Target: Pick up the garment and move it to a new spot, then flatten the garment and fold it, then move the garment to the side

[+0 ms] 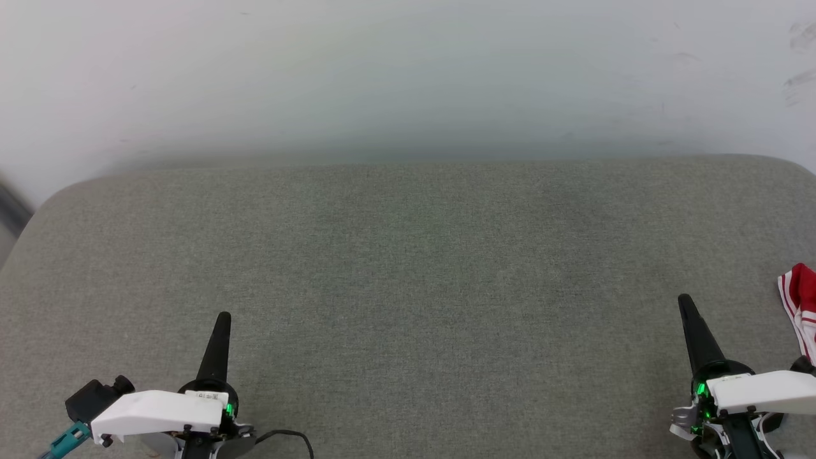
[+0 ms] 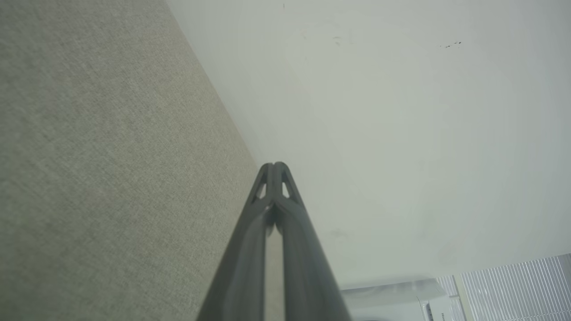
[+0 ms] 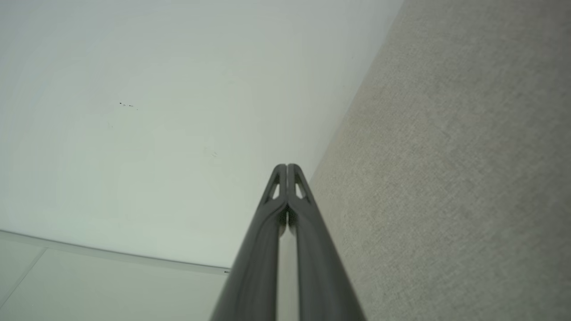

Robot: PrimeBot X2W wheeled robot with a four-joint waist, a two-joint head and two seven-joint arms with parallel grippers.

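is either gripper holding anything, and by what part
Nothing is held. Left gripper and right gripper are shut and empty; the garment lies off to the right.

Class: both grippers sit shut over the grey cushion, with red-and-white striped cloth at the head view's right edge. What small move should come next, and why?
Probably open the right gripper and ease it rightward toward the garment. Its fingers are pressed together, holding nothing, and the garment lies close to its right, far from the left gripper.
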